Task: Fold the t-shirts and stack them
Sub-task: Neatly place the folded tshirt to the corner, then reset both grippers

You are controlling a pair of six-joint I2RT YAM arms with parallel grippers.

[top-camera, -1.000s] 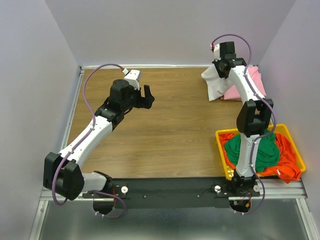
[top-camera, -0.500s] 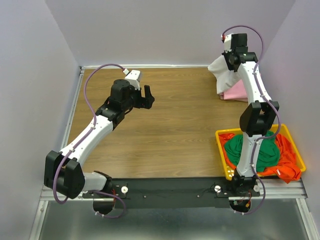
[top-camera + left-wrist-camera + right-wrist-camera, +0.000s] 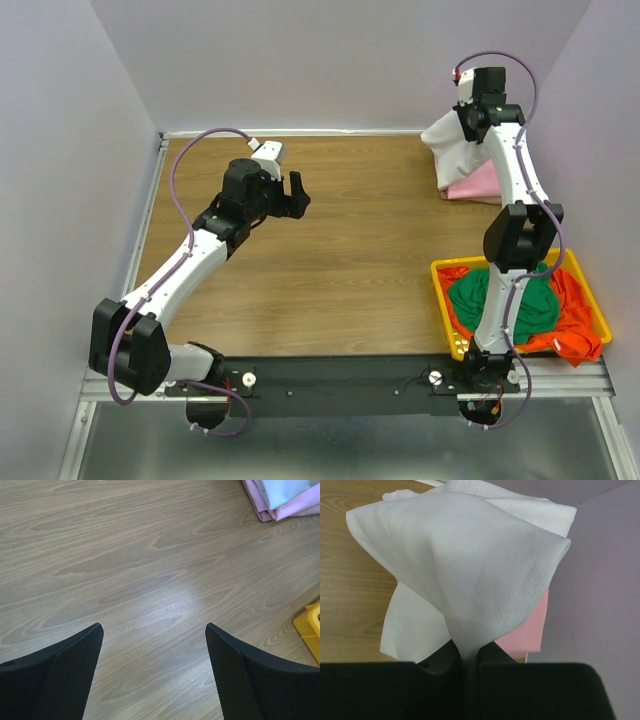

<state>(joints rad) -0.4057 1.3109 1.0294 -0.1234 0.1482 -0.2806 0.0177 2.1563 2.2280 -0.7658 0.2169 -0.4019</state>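
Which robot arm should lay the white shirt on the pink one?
The right one. The right gripper is shut on the white t-shirt, which hangs over the pink t-shirt in the far right corner. The left gripper is open and empty over the table, well away from both.

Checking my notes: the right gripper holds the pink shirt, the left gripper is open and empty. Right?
No: the right gripper holds the white shirt, as the right wrist view shows. The left gripper is open and empty.
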